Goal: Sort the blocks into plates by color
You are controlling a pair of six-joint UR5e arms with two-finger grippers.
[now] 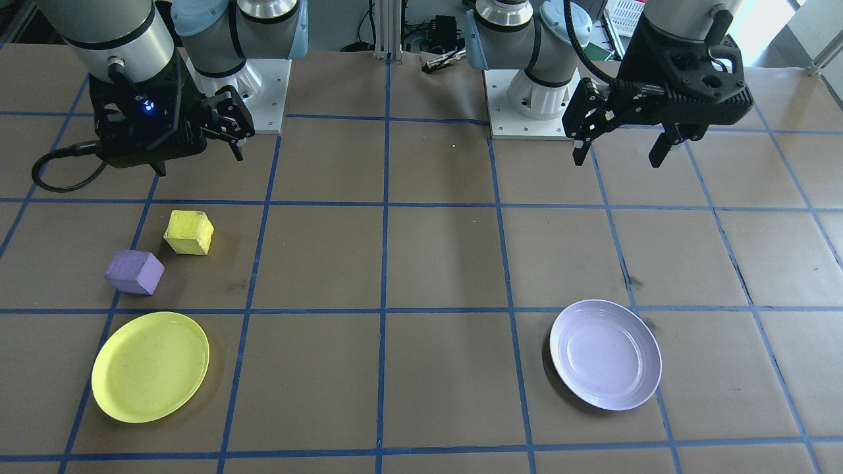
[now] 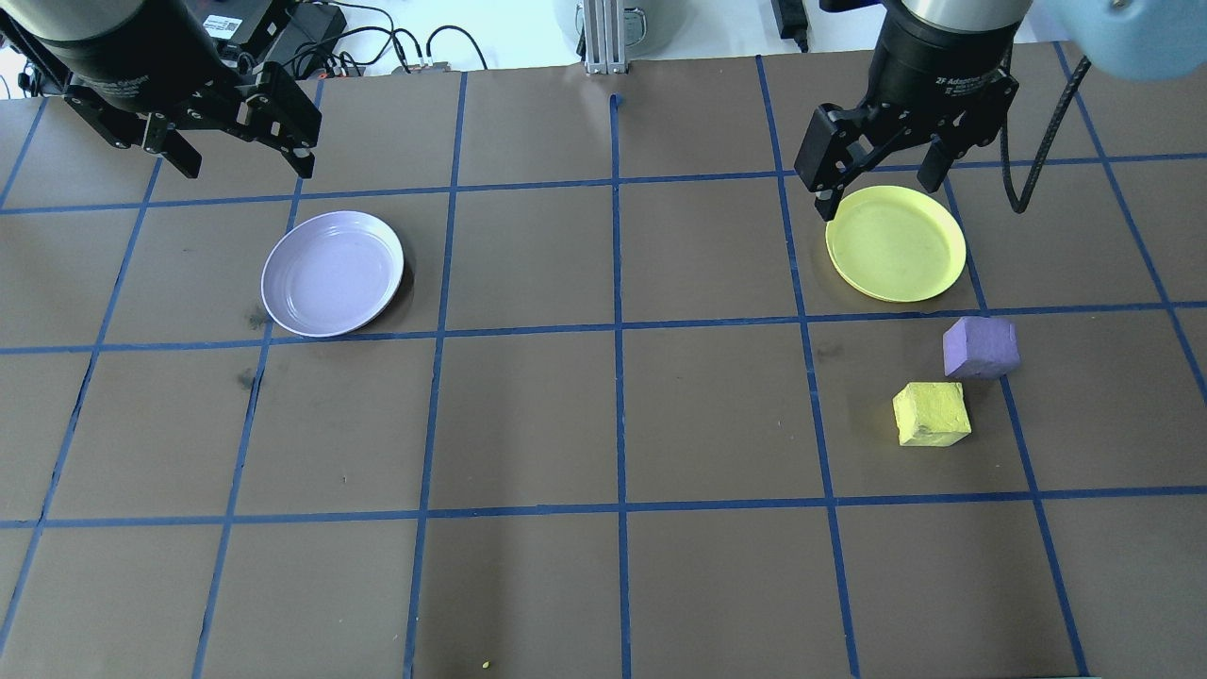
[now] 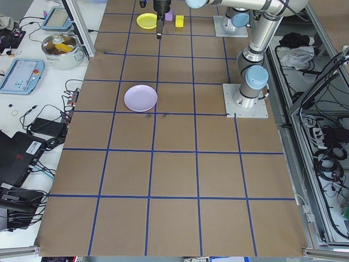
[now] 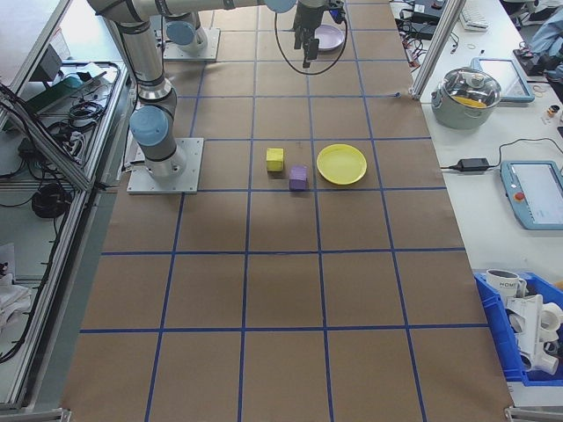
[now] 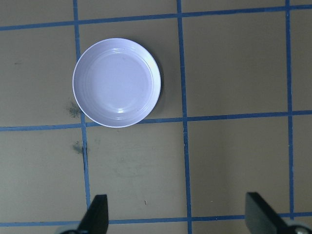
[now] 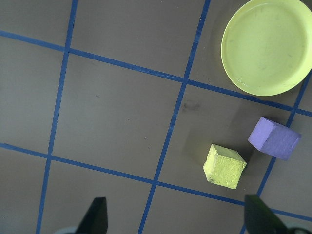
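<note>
The exterior front-facing view has, nearest along its lower edge, the yellow plate (image 1: 150,376) at lower left and the lavender plate (image 1: 605,354) at lower right, well apart on the brown table (image 1: 435,263) with its blue tape grid (image 1: 382,263). Both plates hold nothing. Just above the yellow plate sits the purple block (image 1: 134,271), straddling a tape line, and a little up and to its right the yellow block (image 1: 189,232); the two cubes lie near each other but apart, and neither touches a plate. Farther up, at upper left of the frame, the right gripper (image 1: 197,153) hangs above the table with its fingers spread wide and nothing between them. At upper right the left gripper (image 1: 620,150) also hangs clear of the table, its jaws wide apart and bare. At the top edge stand the two arm bases (image 1: 537,99) on white mounting plates.

In the right wrist-mounted view the yellow plate (image 6: 267,46) fills the upper right corner, with the purple block (image 6: 274,138) below it and the yellow block (image 6: 224,166) lower and to the left. In the left wrist-mounted view the lavender plate (image 5: 117,82) lies in the upper left of the frame, well above the two fingertips (image 5: 96,215) at the bottom edge.
</note>
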